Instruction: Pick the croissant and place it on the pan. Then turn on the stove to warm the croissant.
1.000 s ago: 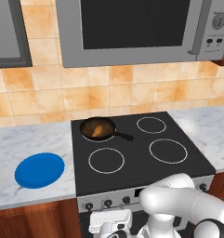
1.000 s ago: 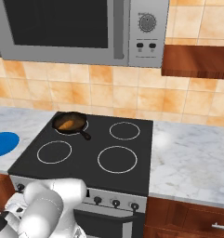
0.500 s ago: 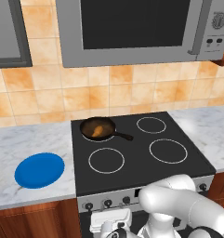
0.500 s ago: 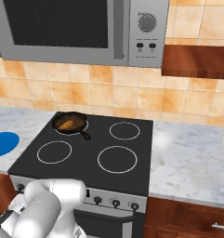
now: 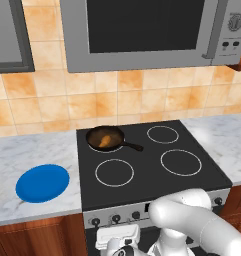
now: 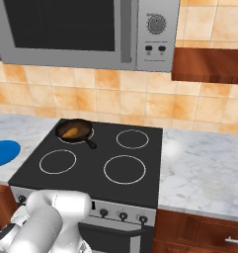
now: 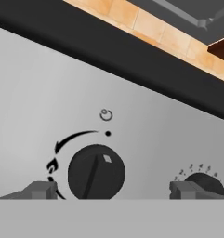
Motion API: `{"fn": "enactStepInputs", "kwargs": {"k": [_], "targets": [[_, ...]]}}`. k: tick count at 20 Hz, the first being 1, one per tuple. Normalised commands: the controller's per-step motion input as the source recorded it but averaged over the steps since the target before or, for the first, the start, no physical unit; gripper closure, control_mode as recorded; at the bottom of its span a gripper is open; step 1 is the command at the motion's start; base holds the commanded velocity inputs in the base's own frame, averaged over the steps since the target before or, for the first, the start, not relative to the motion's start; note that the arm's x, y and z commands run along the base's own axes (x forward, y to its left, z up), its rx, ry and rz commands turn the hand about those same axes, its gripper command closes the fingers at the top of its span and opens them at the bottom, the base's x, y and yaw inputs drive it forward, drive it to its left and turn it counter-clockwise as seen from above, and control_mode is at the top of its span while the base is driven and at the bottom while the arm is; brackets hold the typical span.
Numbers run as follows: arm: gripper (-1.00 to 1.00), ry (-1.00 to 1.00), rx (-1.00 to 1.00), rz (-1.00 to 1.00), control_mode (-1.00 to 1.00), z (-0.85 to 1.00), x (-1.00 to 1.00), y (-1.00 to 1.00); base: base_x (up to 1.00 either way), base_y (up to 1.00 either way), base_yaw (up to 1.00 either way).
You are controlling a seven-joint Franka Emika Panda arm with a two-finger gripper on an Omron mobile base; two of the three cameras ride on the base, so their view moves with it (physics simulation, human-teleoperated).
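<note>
The golden croissant lies inside the small dark pan, which sits on the rear left burner of the black stove. The arm reaches down in front of the stove's silver front panel. In the hand view my gripper is open. Its fingertips stand wide apart on either side of a round dark knob, which has a flame mark and an arrow beside it. Neither fingertip touches the knob.
A round blue plate rests on the marble counter left of the stove. A grey microwave hangs above. A second knob sits to the right on the panel, and more knobs line it.
</note>
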Motion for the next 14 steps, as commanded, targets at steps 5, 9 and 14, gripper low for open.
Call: {"fn": "enactStepInputs", "kwargs": {"k": [5, 9, 14], "targets": [[-1.00, 0.00, 0.00, -0.01, -1.00, -0.02, 0.07, 0.00, 0.00, 0.00, 0.00], [-1.00, 0.00, 0.00, -0.01, -1.00, 0.00, 0.05, 0.00, 0.00, 0.00, 0.00], [-1.00, 0.00, 0.00, -0.01, -1.00, 0.00, 0.00, 0.00, 0.00, 0.00, 0.00]]}}
